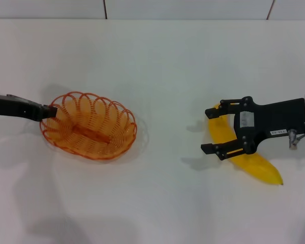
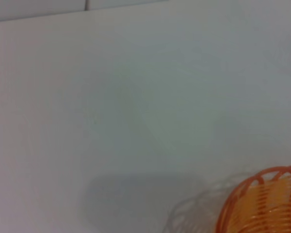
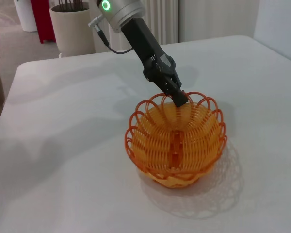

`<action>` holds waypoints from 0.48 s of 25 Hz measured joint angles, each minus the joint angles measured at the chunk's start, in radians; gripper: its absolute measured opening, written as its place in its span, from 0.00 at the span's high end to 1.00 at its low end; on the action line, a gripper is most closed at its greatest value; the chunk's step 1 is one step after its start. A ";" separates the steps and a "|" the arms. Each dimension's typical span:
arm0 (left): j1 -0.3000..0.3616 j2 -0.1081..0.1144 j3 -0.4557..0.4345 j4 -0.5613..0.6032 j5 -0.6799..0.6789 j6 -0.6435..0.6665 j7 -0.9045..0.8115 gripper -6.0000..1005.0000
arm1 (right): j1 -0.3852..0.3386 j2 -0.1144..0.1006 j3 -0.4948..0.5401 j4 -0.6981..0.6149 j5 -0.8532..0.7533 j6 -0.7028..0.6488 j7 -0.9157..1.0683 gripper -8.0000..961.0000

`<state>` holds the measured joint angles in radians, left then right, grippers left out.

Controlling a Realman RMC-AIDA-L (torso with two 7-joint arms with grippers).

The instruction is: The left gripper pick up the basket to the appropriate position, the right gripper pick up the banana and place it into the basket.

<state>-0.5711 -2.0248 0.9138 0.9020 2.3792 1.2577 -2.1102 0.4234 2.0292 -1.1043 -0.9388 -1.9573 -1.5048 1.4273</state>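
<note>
Right gripper [image 1: 214,132]: black two-fingered claw, linkage fingers with visible pivot screws, white square sticker on the palm block behind the jaws, narrow white text label farther back, then a silver-grey cylindrical wrist with a small cable. Left gripper [image 3: 180,100]: slim black claw tapering toward the jaws, black arm behind it, silver-grey cylinder with a green ring light, black cable looping off the wrist.

Left gripper [image 1: 52,112] gripping basket [image 1: 89,126] rim, right gripper [image 1: 209,131] spread wide over banana [image 1: 244,152]
</note>
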 joint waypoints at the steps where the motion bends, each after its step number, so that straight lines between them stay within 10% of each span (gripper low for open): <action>1: -0.001 0.000 0.000 0.001 0.000 0.001 0.000 0.92 | 0.000 0.000 0.001 0.000 0.000 0.000 0.002 0.07; 12: -0.003 -0.004 0.002 0.051 -0.015 -0.002 0.003 0.94 | 0.000 -0.001 0.002 0.000 0.000 0.000 0.002 0.07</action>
<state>-0.5743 -2.0284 0.9158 0.9534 2.3643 1.2556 -2.1077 0.4233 2.0279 -1.1026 -0.9389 -1.9573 -1.5048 1.4297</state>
